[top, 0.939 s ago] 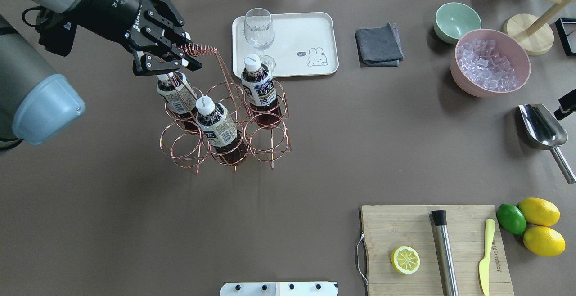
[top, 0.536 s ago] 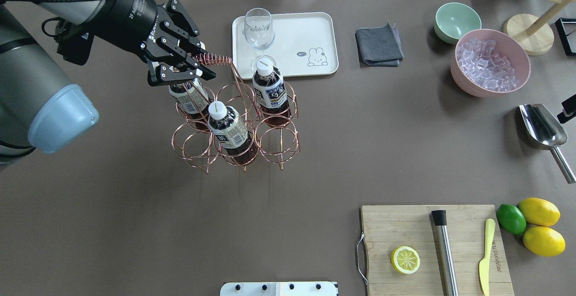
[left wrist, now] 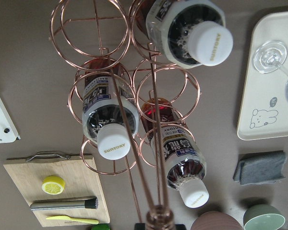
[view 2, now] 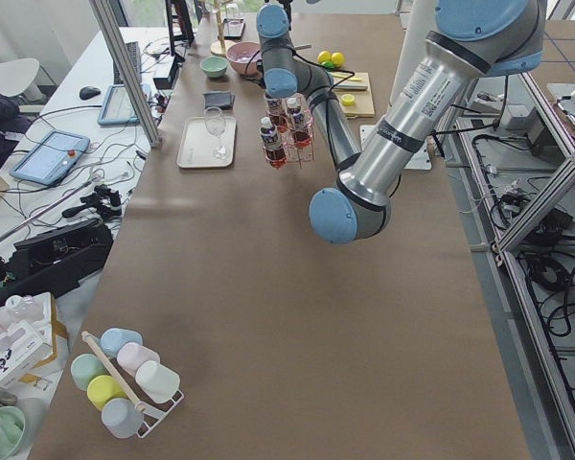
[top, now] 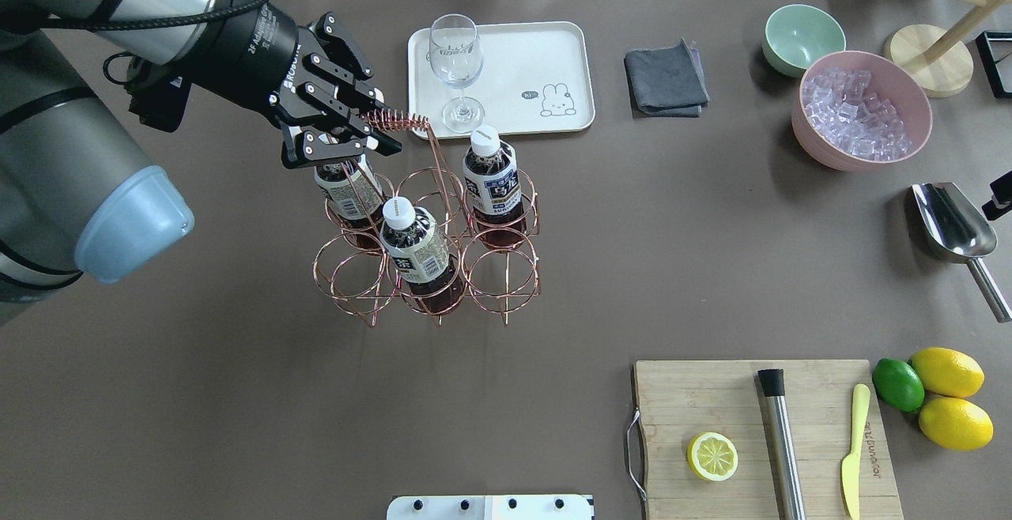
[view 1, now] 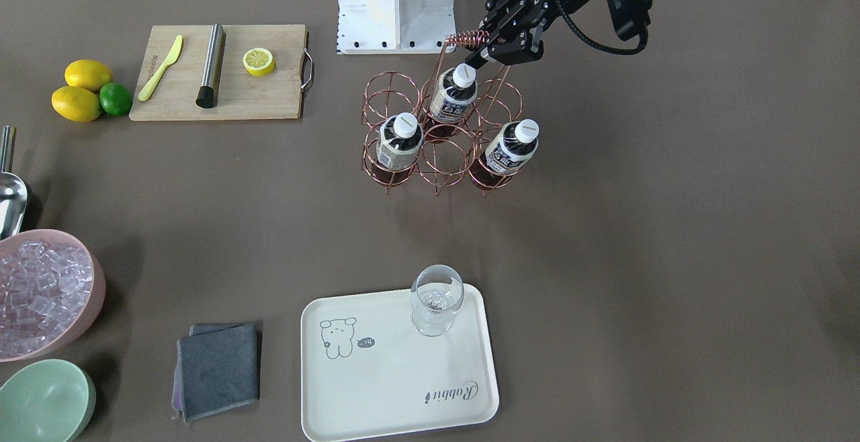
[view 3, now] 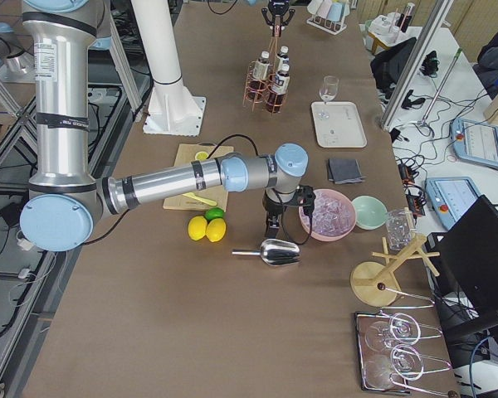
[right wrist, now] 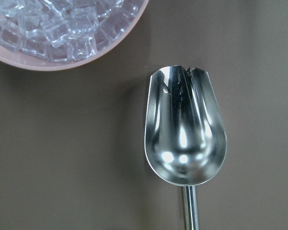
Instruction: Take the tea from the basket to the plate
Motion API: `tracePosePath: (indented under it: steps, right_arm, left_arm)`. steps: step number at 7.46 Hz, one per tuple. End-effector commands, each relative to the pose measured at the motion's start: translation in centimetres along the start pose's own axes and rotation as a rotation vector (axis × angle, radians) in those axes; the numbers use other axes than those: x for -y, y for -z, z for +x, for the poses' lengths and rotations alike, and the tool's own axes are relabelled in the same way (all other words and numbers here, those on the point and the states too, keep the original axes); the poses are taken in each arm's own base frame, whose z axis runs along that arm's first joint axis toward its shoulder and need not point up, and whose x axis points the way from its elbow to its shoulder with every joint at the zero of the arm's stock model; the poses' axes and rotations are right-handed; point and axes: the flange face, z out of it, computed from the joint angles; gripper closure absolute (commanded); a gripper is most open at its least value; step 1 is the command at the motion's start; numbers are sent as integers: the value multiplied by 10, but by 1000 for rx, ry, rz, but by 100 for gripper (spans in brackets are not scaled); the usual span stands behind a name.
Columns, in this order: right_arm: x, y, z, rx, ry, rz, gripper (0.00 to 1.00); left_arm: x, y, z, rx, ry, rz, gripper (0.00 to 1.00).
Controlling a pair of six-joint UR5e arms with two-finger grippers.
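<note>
Left gripper is clamped on the coiled handle of the basket, its fingers pinching the coil from both sides. I'm looking straight down the handle wires in the left wrist view, and the basket hangs directly under the grip. I can't tell whether its feet touch the table.

Three tea bottles stand in it, caps up and leaning a little. Two are in the row nearer the plate, in the end cells. One is in the middle cell of the row nearer me. The other three cells are bare wire.

The plate lies beyond the basket, apart from it, with only a glass standing at its left end. No tea is on it.

Right gripper hangs over the scoop, beside the ice bowl. Its fingers don't show in its wrist view, so I can't say how its jaws stand.
</note>
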Motion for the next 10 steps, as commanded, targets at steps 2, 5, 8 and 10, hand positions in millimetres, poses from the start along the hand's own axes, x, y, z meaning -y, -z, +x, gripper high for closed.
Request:
tracePosePath:
  steps: [2,5,8,10]
  right_arm:
    - [-6,-5,6,7,-14,-15,0]
    - [-3,-3,3,7,-7,-8,0]
    - [-1,0,0,9,-5,-2,0]
    - [-1,9,-10,14,10,18,0]
  left_arm:
    - [-14,-43,-22,-94,12,-59,100]
    - [-14,-60,-24,-95,-6,-84,100]
    - [-23,-71,-30,-115,5,-96,100]
    - [-18,-84,-29,-112,2,-109,100]
